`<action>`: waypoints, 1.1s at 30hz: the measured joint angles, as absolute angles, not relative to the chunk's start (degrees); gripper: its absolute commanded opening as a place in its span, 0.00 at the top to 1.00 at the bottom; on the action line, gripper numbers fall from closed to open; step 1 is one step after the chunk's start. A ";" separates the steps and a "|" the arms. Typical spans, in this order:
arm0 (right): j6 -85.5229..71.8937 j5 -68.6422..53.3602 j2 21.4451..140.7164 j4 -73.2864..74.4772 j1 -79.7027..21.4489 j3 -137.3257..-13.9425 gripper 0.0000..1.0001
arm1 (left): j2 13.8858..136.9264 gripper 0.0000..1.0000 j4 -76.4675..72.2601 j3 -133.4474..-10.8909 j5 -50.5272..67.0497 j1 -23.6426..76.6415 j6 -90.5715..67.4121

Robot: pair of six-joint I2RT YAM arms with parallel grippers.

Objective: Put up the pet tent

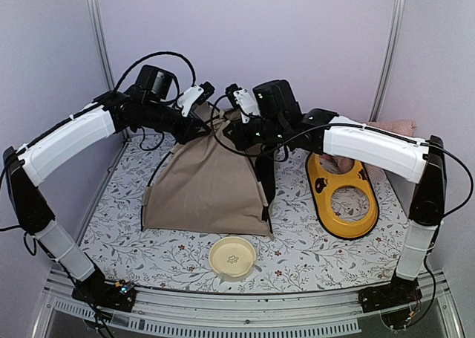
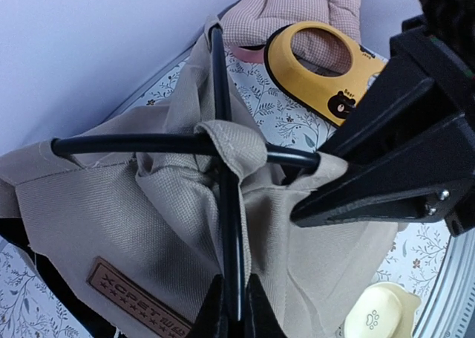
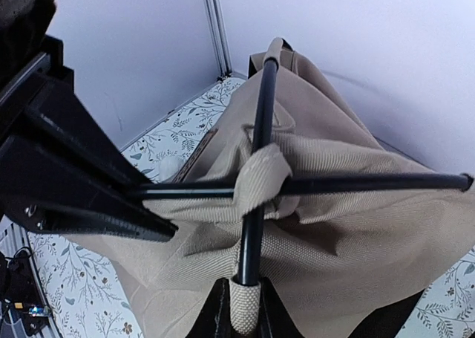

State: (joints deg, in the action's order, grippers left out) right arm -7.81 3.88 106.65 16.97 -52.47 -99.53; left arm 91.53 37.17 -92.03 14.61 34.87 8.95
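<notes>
The tan pet tent (image 1: 204, 182) stands in the middle of the mat, its fabric slack over two thin black poles. The poles cross at the top under a fabric loop (image 2: 234, 141). My left gripper (image 2: 231, 312) is shut on one black pole (image 2: 230, 226) just below the crossing, above the brown label patch (image 2: 137, 297). My right gripper (image 3: 243, 312) is partly open around the other pole (image 3: 256, 204) where it enters a beige sleeve end. Seen from above, both the left gripper (image 1: 202, 121) and the right gripper (image 1: 236, 134) meet at the tent's peak.
A yellow double-bowl feeder tray (image 1: 341, 193) lies right of the tent, with the pink checked cushion (image 1: 393, 126) behind it. A cream bowl (image 1: 232, 258) sits in front of the tent near the table's front edge. Walls close in the back and sides.
</notes>
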 measured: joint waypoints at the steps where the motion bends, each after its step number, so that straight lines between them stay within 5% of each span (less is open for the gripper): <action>1: -7.60 3.70 107.68 17.08 -52.18 -101.08 0.85 | 91.53 1.00 36.86 -91.88 14.46 34.87 8.84; 5: -6.81 2.87 109.25 17.54 -51.59 -103.33 0.80 | 90.94 0.85 35.20 -90.72 11.90 34.87 8.05; 10: -6.35 2.50 109.10 17.34 -51.53 -102.39 0.52 | 89.08 0.57 32.88 -88.88 7.01 34.98 5.89; 14: -6.33 2.15 107.94 17.26 -51.31 -98.45 0.29 | 87.66 0.55 30.39 -87.53 3.53 34.89 4.27; 18: -6.81 1.32 104.42 17.52 -51.20 -92.79 0.18 | 86.74 0.62 28.99 -86.50 0.99 34.15 2.76; 23: -7.73 -0.69 97.41 16.67 -51.13 -85.47 0.20 | 86.70 0.64 28.12 -86.35 -0.08 32.84 1.76; 27: -8.43 -1.56 94.06 15.64 -51.13 -82.85 0.37 | 86.70 0.61 27.83 -86.35 0.40 32.67 1.72; 33: -9.56 -1.87 93.95 15.16 -51.03 -81.30 0.46 | 86.70 0.63 27.70 -86.35 1.26 32.67 1.67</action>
